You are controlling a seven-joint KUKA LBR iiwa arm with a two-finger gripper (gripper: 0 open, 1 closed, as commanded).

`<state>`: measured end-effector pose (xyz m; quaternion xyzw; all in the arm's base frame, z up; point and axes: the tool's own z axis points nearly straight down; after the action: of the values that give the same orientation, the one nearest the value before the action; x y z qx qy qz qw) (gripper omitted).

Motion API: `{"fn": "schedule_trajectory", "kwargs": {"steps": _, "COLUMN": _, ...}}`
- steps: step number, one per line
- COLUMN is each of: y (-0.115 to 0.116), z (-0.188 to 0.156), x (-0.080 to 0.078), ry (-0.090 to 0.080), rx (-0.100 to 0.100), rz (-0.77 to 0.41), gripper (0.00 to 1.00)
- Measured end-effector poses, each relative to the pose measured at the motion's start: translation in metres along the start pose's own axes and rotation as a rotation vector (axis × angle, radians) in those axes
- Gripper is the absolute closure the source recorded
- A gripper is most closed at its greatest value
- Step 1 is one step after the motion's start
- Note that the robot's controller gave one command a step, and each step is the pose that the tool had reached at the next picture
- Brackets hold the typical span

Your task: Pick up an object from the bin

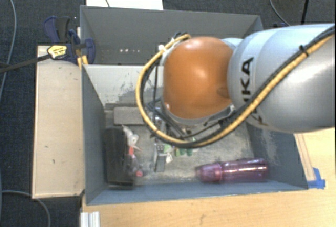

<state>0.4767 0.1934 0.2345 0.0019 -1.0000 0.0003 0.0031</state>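
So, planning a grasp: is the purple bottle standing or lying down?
Lying down: the purple bottle rests lengthwise on the floor of the bin, along its near wall.

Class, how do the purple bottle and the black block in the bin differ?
The purple bottle is translucent and rounded; the black block is opaque and boxy. The bottle lies along the near wall of the bin; the block along its left wall. Both lie flat.

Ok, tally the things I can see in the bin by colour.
Purple: 1, the bottle
Black: 1, the box
Grey: 1, the block
Total: 3 in plain sight; the small white and red bits beside the box are too tangled to count.
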Motion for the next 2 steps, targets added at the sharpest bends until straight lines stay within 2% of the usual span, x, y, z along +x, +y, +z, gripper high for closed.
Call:
{"fn": "schedule_trajectory", "kwargs": {"steps": 1, "y": -0.0012, "z": -0.0045, "x": -0.0017, "ry": -0.008, "rx": -0.002, "rz": 0.005, "gripper": 0.00}}
{"fn": "schedule_trajectory", "kwargs": {"steps": 2, "y": -0.0013, "z": -0.0054, "x": -0.0018, "ry": -0.007, "rx": -0.002, "rz": 0.004, "gripper": 0.00}}
